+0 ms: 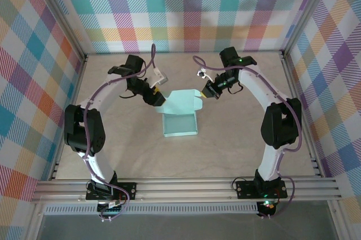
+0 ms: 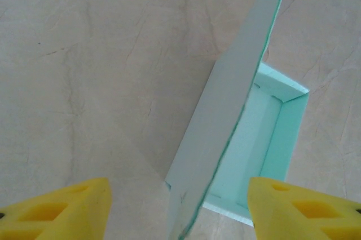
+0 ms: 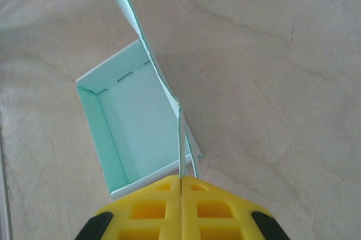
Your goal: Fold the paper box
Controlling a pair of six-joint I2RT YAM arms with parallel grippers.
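Dead centre between the desk's (image 1: pixel 237 150) side edges the box (image 1: pixel 179 124) sits open, lid (image 2: pixel 225 116) up, right claw (image 3: pixel 181 186) pinching its edge, left claw (image 2: pixel 179 195) wide astride it: an off-centre squeeze could buckle the thin card or drag the box askew.

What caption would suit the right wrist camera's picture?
The right gripper pinches a raised flap of the paper box, its tray open on the table.

left end effector (image 2: pixel 177 209) stands wide around the raised flap of the paper box (image 2: pixel 225 116).
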